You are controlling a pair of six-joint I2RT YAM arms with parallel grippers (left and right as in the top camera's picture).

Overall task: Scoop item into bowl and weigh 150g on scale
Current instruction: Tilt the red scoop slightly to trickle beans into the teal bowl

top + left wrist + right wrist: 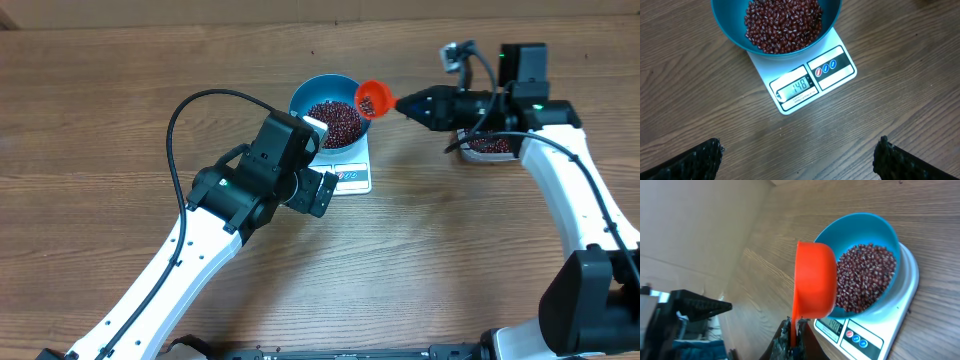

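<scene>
From overhead, the deep blue round bowl (310,92) sits on the small flat white kitchen scale (355,178) near the middle of the wooden tabletop (100,80), holding a heap of small dark red-maroon beans (335,122). The right tool (405,103) is clenched on the handle of an orange plastic scoop (373,98), which hangs over the bowl's right rim with a few beans showing in its cup. The left tool (325,185) hovers just beside the scale's front edge, released and holding nothing. A clear plastic tub (490,145) lies mostly hidden under the right arm.

From the left wrist, both black fingertips (700,160) stand wide apart over bare wood. The scale's grey display (797,86) appears to read 148, so the weight looks just short of target. The bowl overhangs the scale's back edge.

From the right wrist, the scoop (815,280) is tipped on its side, mouth away from the beans, just above the near rim. Its handle runs down into the shut jaws.

The beans are hard, light and loose; they roll and bounce, so I judge only a slow trickle suits the last few. The scoop is stiff and smooth, best held low on the handle as now. The bowl's rim is the edge to mind: a knock could shift it on the scale. Open tabletop lies all around; the left arm crowds only the scale's front.
</scene>
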